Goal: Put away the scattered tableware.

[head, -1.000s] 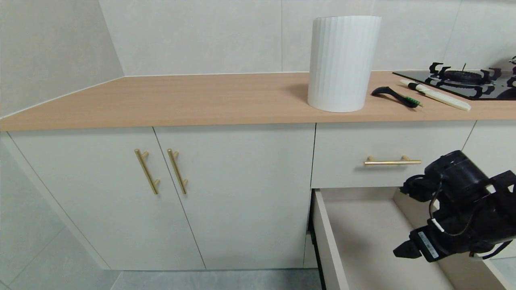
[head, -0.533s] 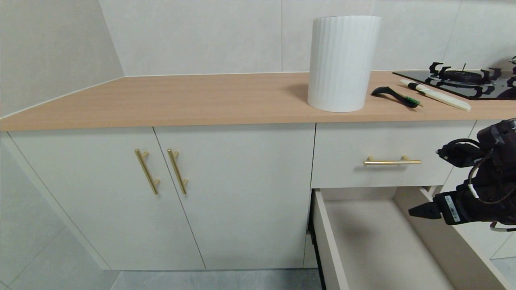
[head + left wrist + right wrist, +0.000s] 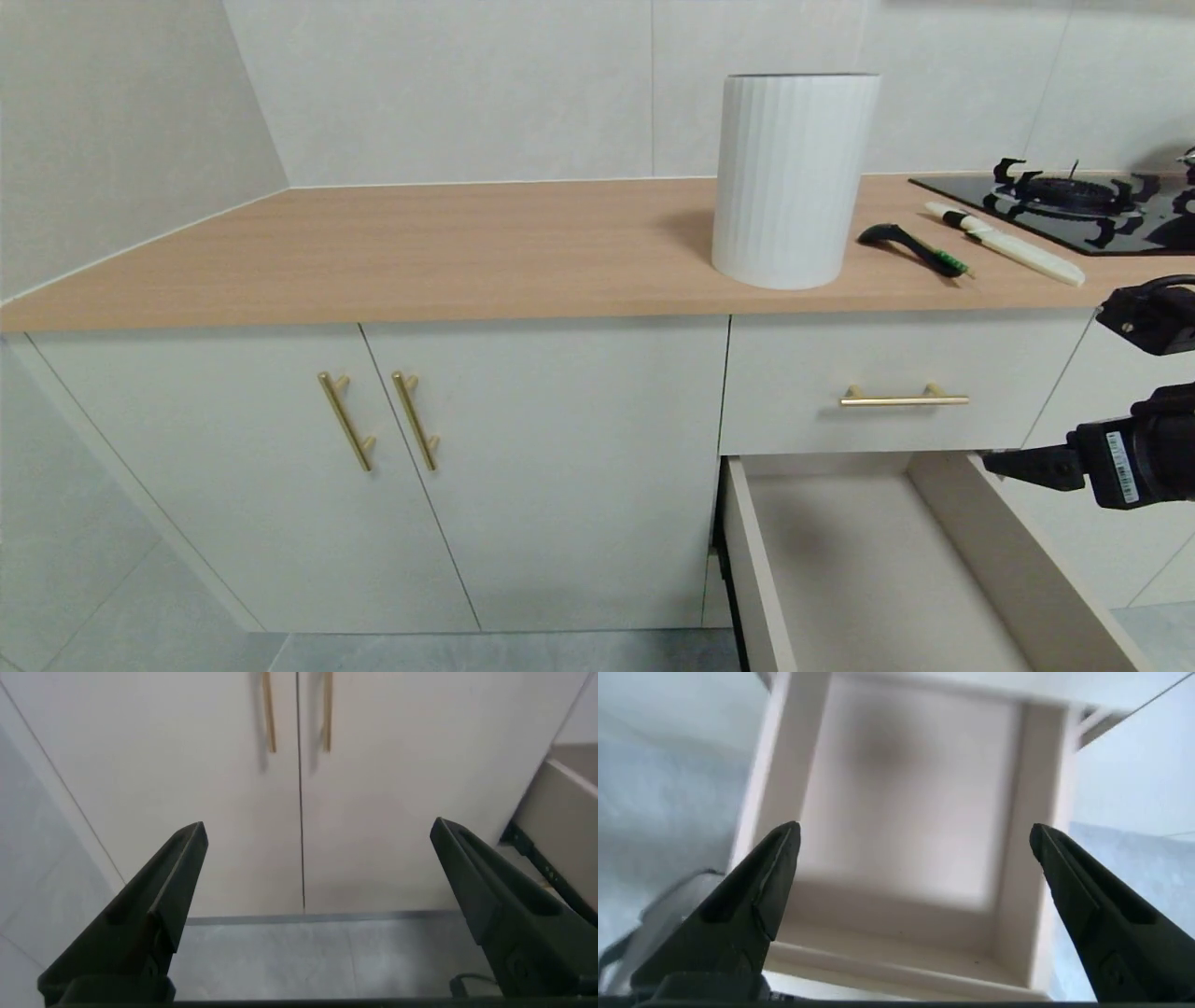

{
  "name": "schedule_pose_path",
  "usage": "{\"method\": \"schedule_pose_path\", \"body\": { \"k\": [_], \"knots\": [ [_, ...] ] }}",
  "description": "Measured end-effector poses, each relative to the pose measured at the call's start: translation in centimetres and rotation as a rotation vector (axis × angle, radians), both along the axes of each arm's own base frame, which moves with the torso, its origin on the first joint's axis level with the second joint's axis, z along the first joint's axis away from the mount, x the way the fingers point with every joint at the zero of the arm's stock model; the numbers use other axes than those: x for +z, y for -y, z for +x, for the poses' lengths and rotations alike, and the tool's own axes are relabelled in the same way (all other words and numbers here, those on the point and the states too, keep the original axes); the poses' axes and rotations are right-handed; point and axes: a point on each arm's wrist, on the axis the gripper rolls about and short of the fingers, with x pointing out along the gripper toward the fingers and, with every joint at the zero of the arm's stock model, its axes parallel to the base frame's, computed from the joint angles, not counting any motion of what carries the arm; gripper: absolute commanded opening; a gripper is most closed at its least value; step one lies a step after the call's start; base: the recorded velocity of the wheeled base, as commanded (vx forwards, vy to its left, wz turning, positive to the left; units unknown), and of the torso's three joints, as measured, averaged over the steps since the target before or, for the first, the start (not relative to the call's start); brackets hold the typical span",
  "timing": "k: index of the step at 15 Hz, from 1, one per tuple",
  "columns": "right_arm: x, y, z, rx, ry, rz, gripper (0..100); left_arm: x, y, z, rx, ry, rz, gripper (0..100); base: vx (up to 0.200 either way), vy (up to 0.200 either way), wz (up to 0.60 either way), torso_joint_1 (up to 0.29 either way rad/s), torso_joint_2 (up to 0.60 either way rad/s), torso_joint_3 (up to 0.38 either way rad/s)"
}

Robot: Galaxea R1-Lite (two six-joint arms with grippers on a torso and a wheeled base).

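Observation:
A black-handled utensil [image 3: 910, 245] and a white knife [image 3: 1008, 245] lie on the wooden countertop [image 3: 420, 243], to the right of a tall white ribbed container [image 3: 792, 177]. Below them a drawer [image 3: 752, 560] stands pulled out, and I see nothing in it. My right gripper [image 3: 1036, 464] hangs beside the drawer's right wall, below the counter's edge. In the right wrist view this gripper [image 3: 910, 835] is open above the bare drawer [image 3: 915, 793]. My left gripper [image 3: 318, 831] is open and holds nothing, facing the cabinet doors [image 3: 299, 784] low down.
A gas hob [image 3: 1074, 201] sits at the counter's far right, just behind the knife. A shut drawer with a gold handle [image 3: 904, 399] is above the open one. Two cabinet doors with gold handles [image 3: 383, 434] fill the left. Grey floor tiles [image 3: 308, 961] lie below.
My right arm has risen out of the drawer and drawn back to the right. The head camera has tilted, so the whole counter sits lower in the picture.

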Motion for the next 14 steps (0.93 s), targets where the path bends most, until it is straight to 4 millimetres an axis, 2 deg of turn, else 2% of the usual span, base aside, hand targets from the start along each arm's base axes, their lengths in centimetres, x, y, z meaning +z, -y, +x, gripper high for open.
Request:
{"method": "schedule_pose_path", "body": {
  "k": [4, 10, 14],
  "knots": [
    [0.8, 0.1, -0.7, 0.001, 0.051, 0.010, 100, 0.0, 0.0, 0.0, 0.000, 0.000, 0.000, 100, 0.000, 0.000, 0.00, 0.165, -0.49, -0.284],
    [0.9, 0.2, -0.8, 0.002, 0.064, 0.015, 100, 0.0, 0.0, 0.0, 0.000, 0.000, 0.000, 100, 0.000, 0.000, 0.00, 0.195, -0.48, -0.284],
    [1.3, 0.2, -1.1, 0.003, 0.101, 0.023, 100, 0.0, 0.0, 0.0, 0.000, 0.000, 0.000, 100, 0.000, 0.000, 0.00, 0.069, -0.14, -0.082]
  ]
}}
